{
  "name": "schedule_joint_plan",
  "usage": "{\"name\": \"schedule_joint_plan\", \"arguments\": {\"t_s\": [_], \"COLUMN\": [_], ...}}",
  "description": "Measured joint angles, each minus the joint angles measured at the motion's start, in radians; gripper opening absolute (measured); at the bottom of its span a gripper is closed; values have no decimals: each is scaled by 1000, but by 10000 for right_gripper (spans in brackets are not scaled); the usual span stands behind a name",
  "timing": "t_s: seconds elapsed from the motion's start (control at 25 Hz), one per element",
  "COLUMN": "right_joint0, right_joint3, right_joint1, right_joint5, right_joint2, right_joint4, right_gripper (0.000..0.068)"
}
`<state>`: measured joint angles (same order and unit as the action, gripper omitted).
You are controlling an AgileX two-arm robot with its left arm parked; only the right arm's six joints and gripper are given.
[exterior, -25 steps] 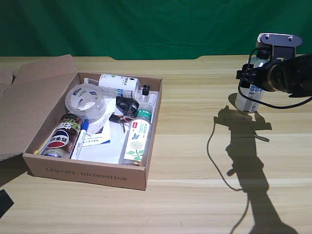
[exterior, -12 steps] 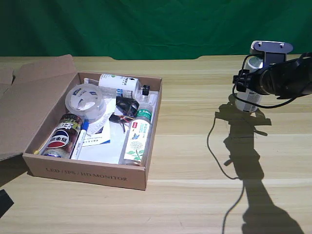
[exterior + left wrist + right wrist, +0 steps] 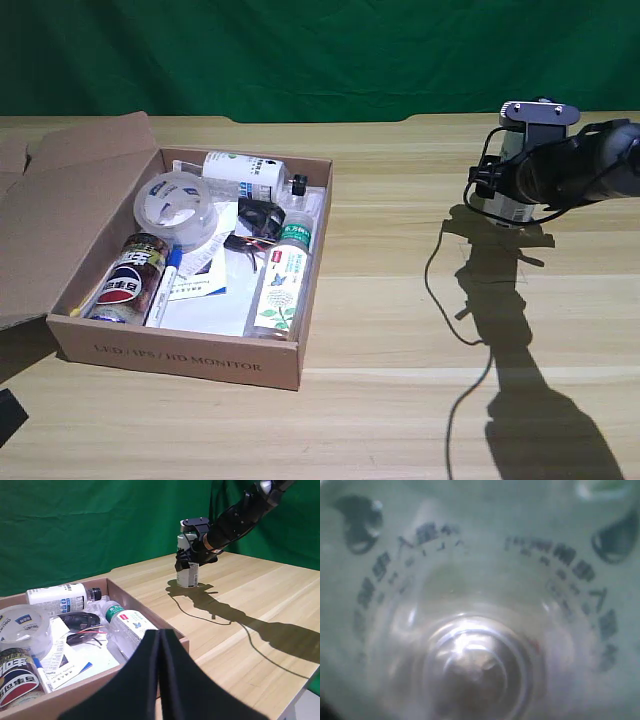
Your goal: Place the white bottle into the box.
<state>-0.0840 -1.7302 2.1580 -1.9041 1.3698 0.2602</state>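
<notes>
Silvery-white cylindrical bottle (image 3: 188, 573) with printed label: upright on counter, far toward the exterior view's right, well apart from box. Wide shallow brown cardboard box (image 3: 180, 355): open, flap spread toward the exterior view's left, "HD MONITOR" print on its side.

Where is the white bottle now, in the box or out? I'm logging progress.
Out. The white bottle stands upright on the table, well apart from the box, with the right arm over it.
</notes>
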Motion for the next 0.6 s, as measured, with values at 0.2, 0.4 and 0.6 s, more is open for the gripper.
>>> {"name": "schedule_joint_plan", "arguments": {"t_s": [0.2,0.4,0.6], "right_joint0": [0,-1,-30], "right_joint3": [4,9,11], "right_joint1": [26,26,-27], "right_joint5": [-26,-26,51], "right_joint2": [22,22,22], "right_joint4": [45,70,-16], "right_gripper": [588,540,540]}}
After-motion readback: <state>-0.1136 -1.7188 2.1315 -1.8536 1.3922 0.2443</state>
